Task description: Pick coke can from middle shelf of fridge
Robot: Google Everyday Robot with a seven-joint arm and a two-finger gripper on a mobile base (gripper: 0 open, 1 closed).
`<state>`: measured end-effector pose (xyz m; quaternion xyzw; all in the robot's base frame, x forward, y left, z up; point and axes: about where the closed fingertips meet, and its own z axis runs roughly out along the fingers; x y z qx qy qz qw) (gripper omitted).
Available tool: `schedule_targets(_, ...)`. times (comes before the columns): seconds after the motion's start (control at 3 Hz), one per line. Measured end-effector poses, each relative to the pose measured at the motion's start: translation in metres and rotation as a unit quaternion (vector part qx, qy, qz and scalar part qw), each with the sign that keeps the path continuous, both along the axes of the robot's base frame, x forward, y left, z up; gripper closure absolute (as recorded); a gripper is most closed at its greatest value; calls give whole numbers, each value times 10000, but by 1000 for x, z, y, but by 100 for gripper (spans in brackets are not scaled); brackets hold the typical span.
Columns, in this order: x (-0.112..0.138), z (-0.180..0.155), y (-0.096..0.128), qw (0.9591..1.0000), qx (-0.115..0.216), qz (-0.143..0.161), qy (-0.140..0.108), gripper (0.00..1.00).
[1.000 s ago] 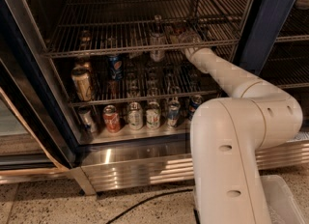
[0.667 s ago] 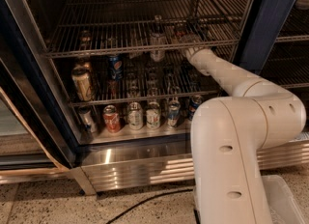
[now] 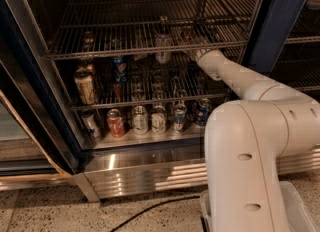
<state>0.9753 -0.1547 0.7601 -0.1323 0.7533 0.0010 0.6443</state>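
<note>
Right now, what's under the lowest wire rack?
A row of cans on the fridge floor, one red. The arm hides anything farther right. The gripper is just under the upper rack.

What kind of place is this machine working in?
Likely a shop or office pantry: a drinks fridge with wire racks and rows of soda cans. The robot's hand reaches in under an upper rack.

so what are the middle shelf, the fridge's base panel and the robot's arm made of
Middle shelf: looks like chromed steel wire, thin shiny rods with a thicker front rail. Base panel: probably stainless steel, ribbed, with streaky reflections. Arm: likely matte off-white plastic, a smooth moulded shell; its gripper reaches in over that shelf.
</note>
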Motion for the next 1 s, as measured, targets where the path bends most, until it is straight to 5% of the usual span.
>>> schedule_targets(1.0,-36,20,-7,9989,309,348,-70,100)
